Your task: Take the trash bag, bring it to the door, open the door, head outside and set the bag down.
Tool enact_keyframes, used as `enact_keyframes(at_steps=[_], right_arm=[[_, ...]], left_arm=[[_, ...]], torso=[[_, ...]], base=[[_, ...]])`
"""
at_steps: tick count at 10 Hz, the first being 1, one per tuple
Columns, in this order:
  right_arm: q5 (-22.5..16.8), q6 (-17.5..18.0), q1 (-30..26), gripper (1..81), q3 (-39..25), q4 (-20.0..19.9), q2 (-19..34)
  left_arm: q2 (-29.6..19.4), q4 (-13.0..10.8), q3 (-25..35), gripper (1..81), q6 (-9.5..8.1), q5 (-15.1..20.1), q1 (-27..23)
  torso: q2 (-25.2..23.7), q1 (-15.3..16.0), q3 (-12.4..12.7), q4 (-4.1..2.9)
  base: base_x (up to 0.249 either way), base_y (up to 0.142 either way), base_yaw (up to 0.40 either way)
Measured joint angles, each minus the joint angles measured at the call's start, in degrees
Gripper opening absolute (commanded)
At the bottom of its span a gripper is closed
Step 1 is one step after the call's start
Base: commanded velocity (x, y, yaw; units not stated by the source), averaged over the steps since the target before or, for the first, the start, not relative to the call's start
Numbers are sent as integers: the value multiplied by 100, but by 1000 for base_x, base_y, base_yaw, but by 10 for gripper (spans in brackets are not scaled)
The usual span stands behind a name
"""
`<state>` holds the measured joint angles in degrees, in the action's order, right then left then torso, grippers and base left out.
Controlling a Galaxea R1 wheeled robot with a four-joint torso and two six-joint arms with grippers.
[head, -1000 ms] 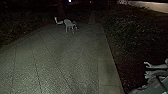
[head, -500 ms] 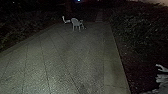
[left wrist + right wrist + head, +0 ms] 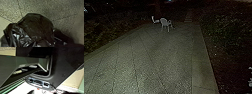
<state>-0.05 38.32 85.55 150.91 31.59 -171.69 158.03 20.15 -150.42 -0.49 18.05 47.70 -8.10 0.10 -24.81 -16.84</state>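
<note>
The trash bag [image 3: 36,26], black and shiny with crumpled folds, is large and close in the left wrist view, with speckled paving behind it. My left gripper [image 3: 55,43] is shut on its gathered part, amid dark folds; the grip itself is mostly hidden. In the right wrist view are dark panels of the robot's own body, and how the right gripper stands cannot be made out. No door is in sight; the head view looks along an outdoor paved path [image 3: 151,57] at night.
A white chair [image 3: 165,23] stands at the path's far end, with another white piece [image 3: 155,20] to its left. Steps [image 3: 188,18] lie beyond. Dark planting [image 3: 224,32] borders the right, more bushes [image 3: 99,32] the left. Pale shapes [image 3: 250,82] show at the right edge.
The head camera has turned left, so the whole scene has shifted right. The pale shapes at the lower right have mostly left the head view.
</note>
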Motion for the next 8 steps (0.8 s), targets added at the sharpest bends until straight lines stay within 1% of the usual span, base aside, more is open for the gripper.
enact_keyframes(at_steps=[3, 4, 5, 7, 8], right_arm=[[0, 2, 0, 811, 0, -2, 0], [2, 0, 0, 811, 0, -4, 0], [-5, 0, 11, 811, 0, -6, -2], [-61, -4, 48, 811, 0, -4, -13], [-68, -4, 55, 811, 0, -6, -20]], left_arm=[[13, -12, 34, 811, 27, 13, 20], [63, -78, 33, 811, 41, 7, 95], [160, -211, 33, 811, 44, -4, 271], [455, -569, 1, 811, 49, -28, 896], [600, -739, -38, 811, 49, -89, 1224]], torso=[[0, 0, -2, 0], [0, 0, -2, 0], [0, 0, 33, 0], [2, 0, 227, 2], [2, -2, 295, 37]], base=[[0, 0, 0], [0, 0, 0], [0, 0, 0], [0, 0, 0], [0, 0, 0]])
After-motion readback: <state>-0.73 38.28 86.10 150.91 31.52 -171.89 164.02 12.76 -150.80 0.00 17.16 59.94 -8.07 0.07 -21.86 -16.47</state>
